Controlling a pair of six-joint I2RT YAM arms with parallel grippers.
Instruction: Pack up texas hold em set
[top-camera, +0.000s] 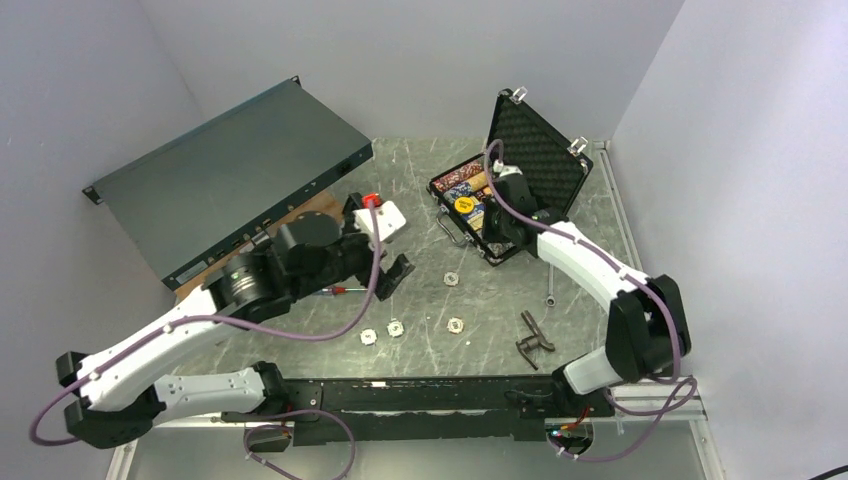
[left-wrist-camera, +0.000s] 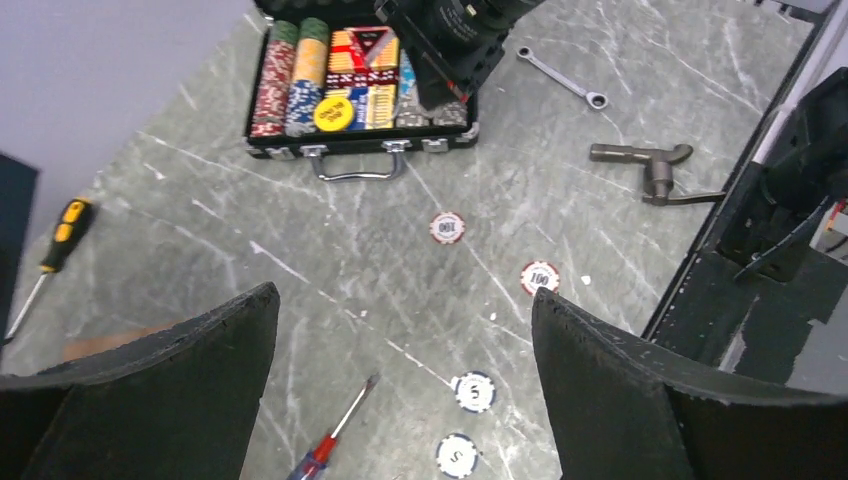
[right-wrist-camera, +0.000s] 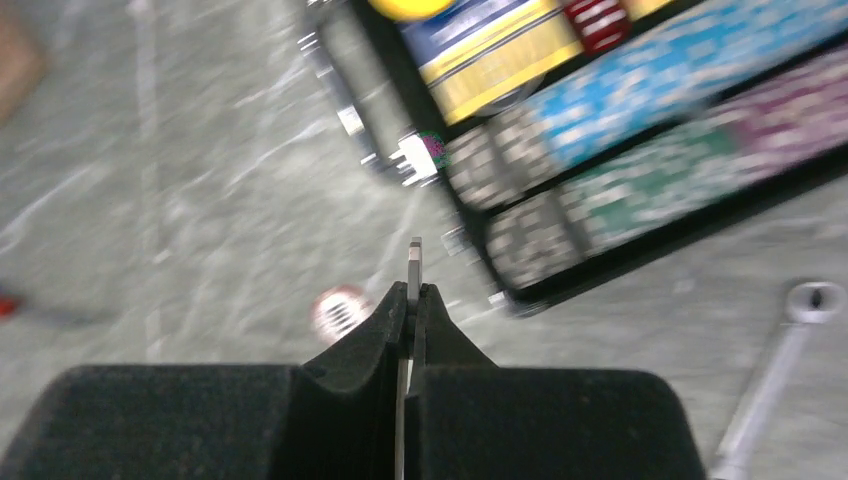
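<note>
Pincer, right (right-wrist-camera: 412, 300): pressed together on a thin pale chip (right-wrist-camera: 414, 262), held edge-on with its rim poking past the pads.
Pincer, left (left-wrist-camera: 405, 300): spread wide, holding nothing, hanging over the table.
Step in hand: by my reading, you are carrying one loose chip to the briefcase (top-camera: 540, 150) while others wait.
Briefcase from the right pincer: open, lid up. In the blurred right wrist view its near corner lies just beyond the fingertips and to their right.
Next move: it likely calls for lifting the pinched chip over the case wall, lining it up with the chip rows (left-wrist-camera: 285, 85), then letting go.
Loose chips from the left pincer: two red-rimmed chips (left-wrist-camera: 447, 227) (left-wrist-camera: 540, 277) lie ahead, between it and the case. Two dark-rimmed chips (left-wrist-camera: 474, 391) (left-wrist-camera: 457, 455) lie almost beneath it.
Beside those: a red-blue screwdriver (left-wrist-camera: 335, 430), not part of the set, so you leave it.
</note>
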